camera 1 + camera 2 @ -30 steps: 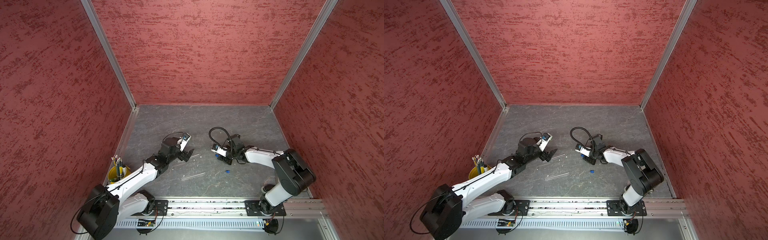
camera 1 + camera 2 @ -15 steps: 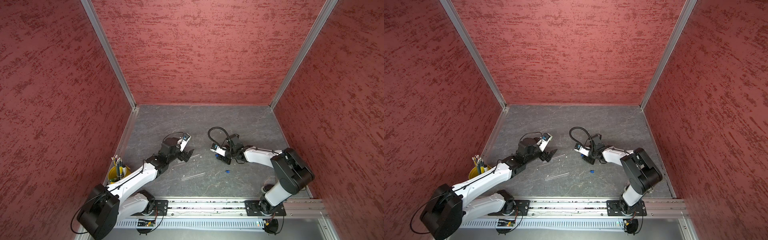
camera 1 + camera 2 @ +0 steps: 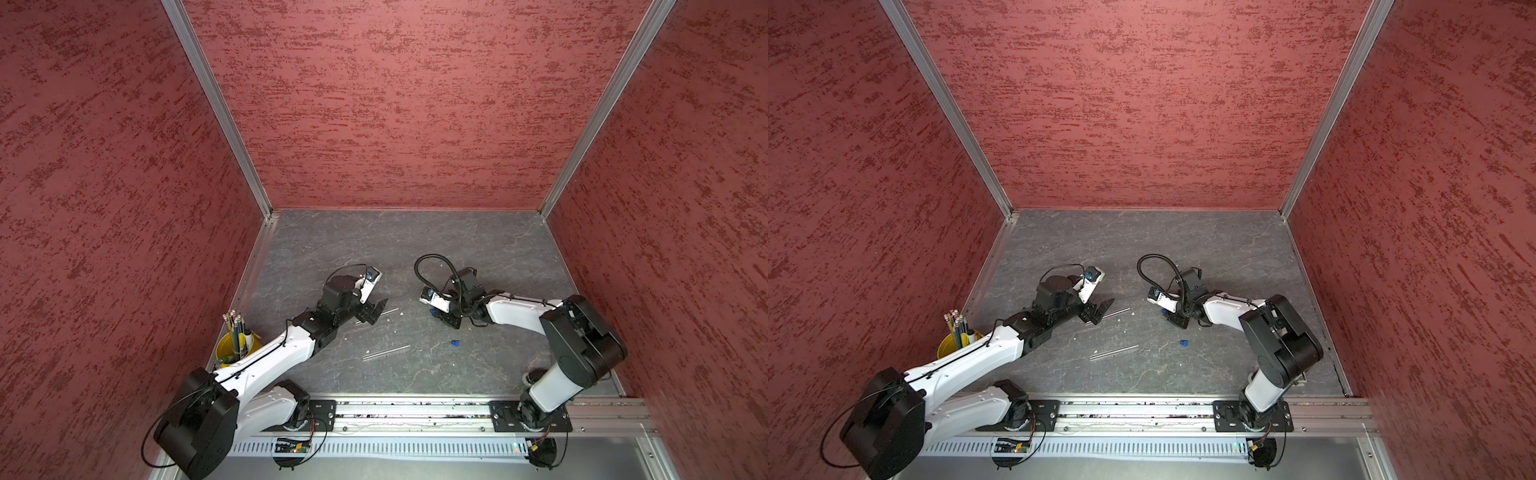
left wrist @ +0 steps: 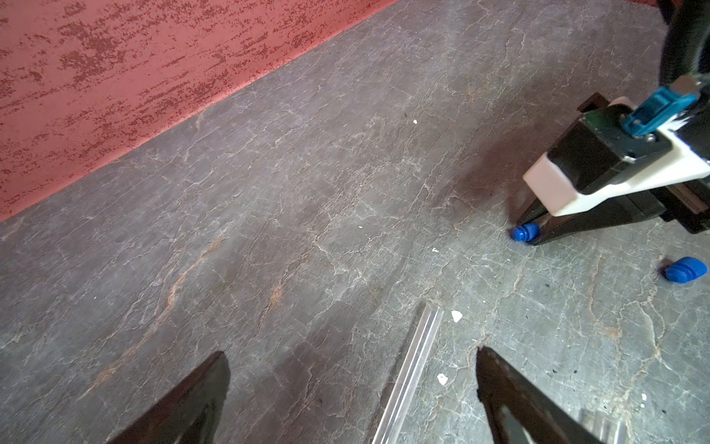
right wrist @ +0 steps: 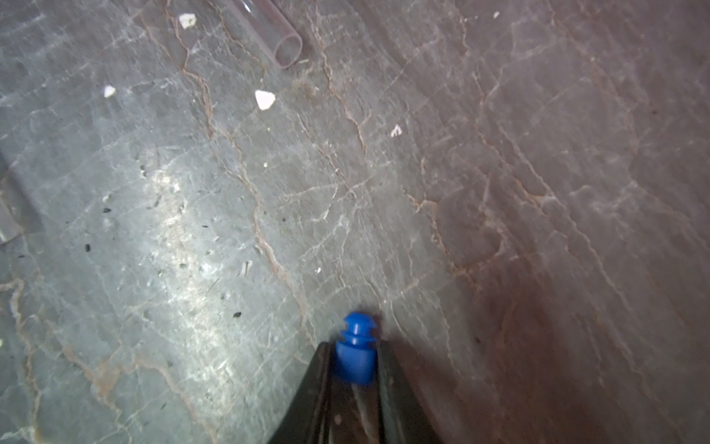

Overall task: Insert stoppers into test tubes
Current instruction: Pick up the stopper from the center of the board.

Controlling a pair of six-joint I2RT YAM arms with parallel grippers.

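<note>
Between the two arms, in both top views, the left gripper [image 3: 377,311] stands fully spread, well above the first tube [image 3: 389,310], which lies flat and runs out ahead of its fingertips. The right gripper [image 3: 436,312] sits tip-down opposite, and the held stopper [image 3: 432,311] shows as a blue spot at its tip. The second tube [image 3: 386,352] and the loose stopper [image 3: 456,343] lie apart from both grippers, toward the rail [image 3: 415,409], untouched.

Left wrist view: the first tube [image 4: 415,369] passes between the open jaws, nearer one finger and touching neither. This straddle appears to prepare a grasp across the tube's width.

Right wrist view: both jaws pinch the held stopper [image 5: 355,348] by its wide cap. The ribbed plug end projects forward, free to enter a tube. The first tube's open mouth lies well ahead of the fingertips, turned toward this gripper.
</note>
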